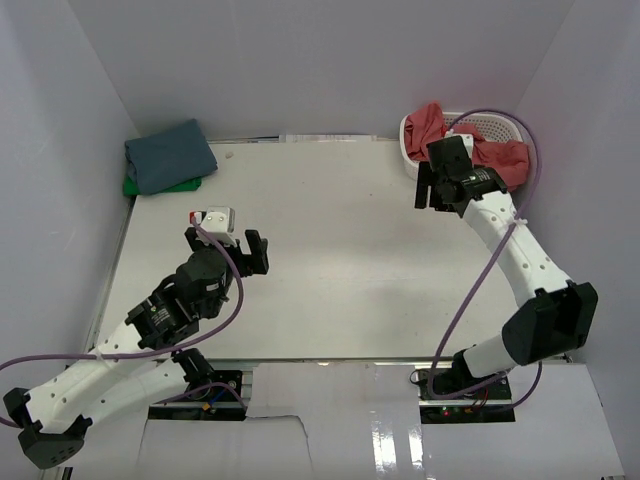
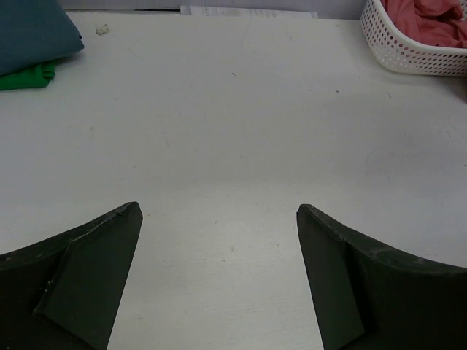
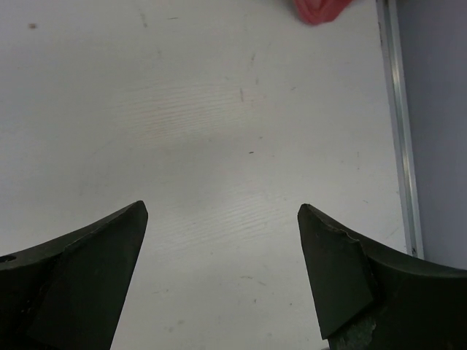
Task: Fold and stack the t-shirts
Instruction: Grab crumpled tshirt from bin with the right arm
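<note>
Far left, a folded t-shirt (image 1: pixel 170 155) lies on another t-shirt (image 1: pixel 137 187); far right, a third t-shirt (image 1: pixel 505 156) fills the basket (image 1: pixel 411 152).

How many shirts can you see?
3. The blue shirt lies folded far left, the green shirt under it, the red shirt in the white basket far right. More may hide there.

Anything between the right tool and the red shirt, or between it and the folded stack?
Only the wall of the white basket: the red shirt lies inside, draped over its rim, with the open right tool beside it. Nothing visible lies on the table from there to the blue shirt on the green shirt.
</note>
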Controlling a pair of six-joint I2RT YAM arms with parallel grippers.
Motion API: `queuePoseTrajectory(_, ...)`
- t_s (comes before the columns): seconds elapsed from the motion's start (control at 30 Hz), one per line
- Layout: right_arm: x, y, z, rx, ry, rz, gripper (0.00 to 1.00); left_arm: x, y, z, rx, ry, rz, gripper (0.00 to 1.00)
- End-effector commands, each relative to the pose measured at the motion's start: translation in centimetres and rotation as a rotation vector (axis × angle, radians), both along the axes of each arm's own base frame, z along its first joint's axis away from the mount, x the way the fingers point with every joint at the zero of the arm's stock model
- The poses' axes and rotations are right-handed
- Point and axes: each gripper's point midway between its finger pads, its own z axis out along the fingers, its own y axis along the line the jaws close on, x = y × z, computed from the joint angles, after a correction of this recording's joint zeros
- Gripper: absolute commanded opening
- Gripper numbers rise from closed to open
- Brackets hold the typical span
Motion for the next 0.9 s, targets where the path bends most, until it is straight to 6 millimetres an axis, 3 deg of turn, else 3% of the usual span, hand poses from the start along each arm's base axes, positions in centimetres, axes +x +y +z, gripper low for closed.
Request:
queuePoseTrajectory(0.0, 2.4, -2.2, -1.3, -0.056, -0.021, -0.112, 0.90, -0.2, -0.2, 1.2, -0.027, -0.027, -0.022, 0.98)
queuePoseTrajectory(0.07, 3.7, -3.2, -1.4, -0.115, -0.021, -0.172, 0.90, -0.2, -0.2, 1.1, -0.027, -0.025, -0.028, 0.98)
queuePoseTrajectory(0.1, 4.3, -3.3, -3.0, -0.154, 0.023, -0.183, 0.94, -0.3, -0.3, 1.1, -0.029, -0.026, -0.032, 0.98)
queuePoseTrajectory(0.33, 6.7, -6.5, -7.5, -0.409, 0.042, -0.302, 0.90, -0.7, -0.1, 1.7, -0.045, -0.038, -0.045, 0.98)
queuePoseTrajectory(0.43, 8.6, -7.5, -9.2, -0.492, 0.052, -0.350, 0.90, -1.0, 0.5, 2.2, -0.061, -0.052, -0.034, 0.98)
queuePoseTrajectory(0.47, 9.1, -7.7, -8.2, -0.500, 0.026, -0.367, 0.90, -1.0, 0.6, 2.3, -0.064, -0.055, -0.034, 0.98)
queuePoseTrajectory(0.5, 9.6, -7.8, -9.1, -0.532, 0.048, -0.363, 0.91, -1.2, 0.7, 2.4, -0.072, -0.059, -0.035, 0.98)
queuePoseTrajectory(0.57, 10.6, -8.1, -8.5, -0.590, 0.024, -0.394, 0.91, -1.5, 1.0, 2.8, -0.090, -0.072, -0.038, 0.98)
queuePoseTrajectory(0.7, 11.9, -8.7, -10.9, -0.671, 0.055, -0.420, 0.91, -1.8, 1.5, 3.3, -0.110, -0.088, -0.033, 0.98)
queuePoseTrajectory(0.87, 13.6, -9.6, -12.1, -0.662, 0.015, -0.429, 0.92, -2.0, 1.8, 3.6, -0.123, -0.097, -0.033, 0.98)
